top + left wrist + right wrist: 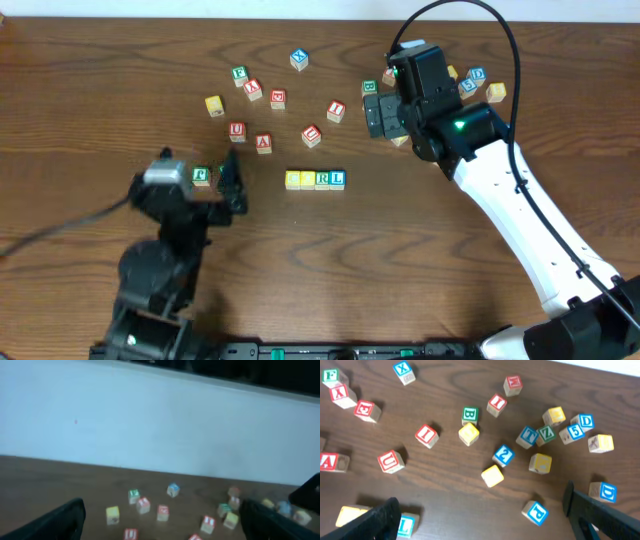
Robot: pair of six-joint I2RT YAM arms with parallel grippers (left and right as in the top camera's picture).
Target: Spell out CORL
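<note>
My right gripper fills the wrist view's bottom corners, jaws wide apart and empty. Overhead, the row of four cubes sits near centre and seems to read CORL. The left gripper, also spread and empty, lies at its nine o'clock, and the right at two o'clock. I judge the spelling finished; next I'd only back both arms away without nudging it. The right wrist catches the L cube and a yellow one of the row; the left wrist misses the row.

On the table, four cubes sit touching in a row running nine to three o'clock. Loose cubes lie scattered at ten to twelve o'clock of it, a cluster at two, two cubes at nine.
</note>
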